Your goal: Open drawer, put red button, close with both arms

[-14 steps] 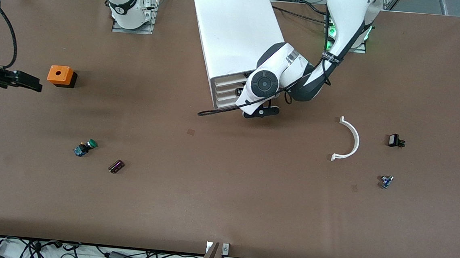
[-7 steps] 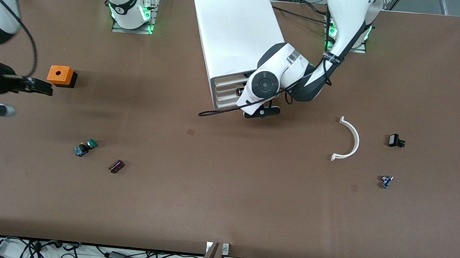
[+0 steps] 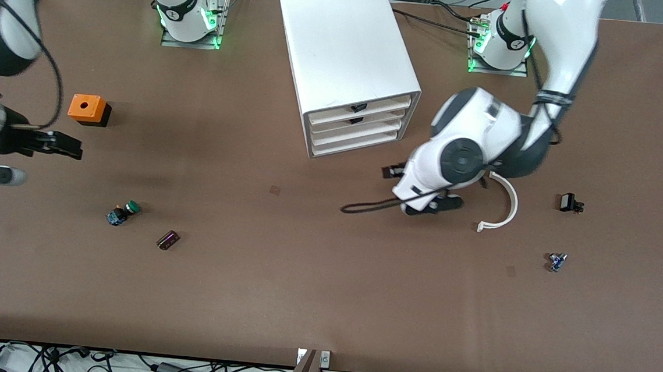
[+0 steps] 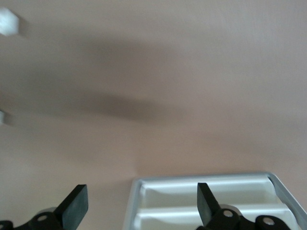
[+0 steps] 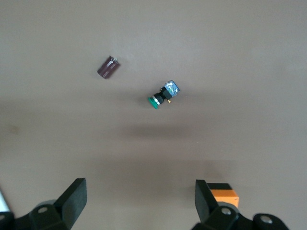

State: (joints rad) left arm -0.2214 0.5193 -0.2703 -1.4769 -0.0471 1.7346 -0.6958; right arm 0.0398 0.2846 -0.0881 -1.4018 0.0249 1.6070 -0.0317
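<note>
Since the earlier frame the left arm has pulled away from the front of the drawer cabinet (image 3: 349, 53). The left gripper (image 4: 141, 211) now hangs over bare table between the cabinet and the white curved piece (image 3: 508, 204). Its jaws stand wide apart and hold nothing. The right arm has swung in from the table edge. The right gripper (image 3: 57, 146) now sits over the table near the orange box (image 3: 87, 109), jaws also spread wide and empty.

1. Cabinet status: with the left arm clear, I can see all the drawer fronts. They appear flush, with none pulled out.
2. Red button: I cannot find it anywhere on the table or in either wrist view. The only button on show is the green button (image 3: 123, 213), lying beside a small dark cylinder (image 3: 168, 240) toward the right arm's end.
3. Reading: the red button may be inside the cabinet, but I cannot confirm it. If so, the task is at or near its end.
4. Caution: the right wrist view frames the green button, which is the wrong item.
</note>
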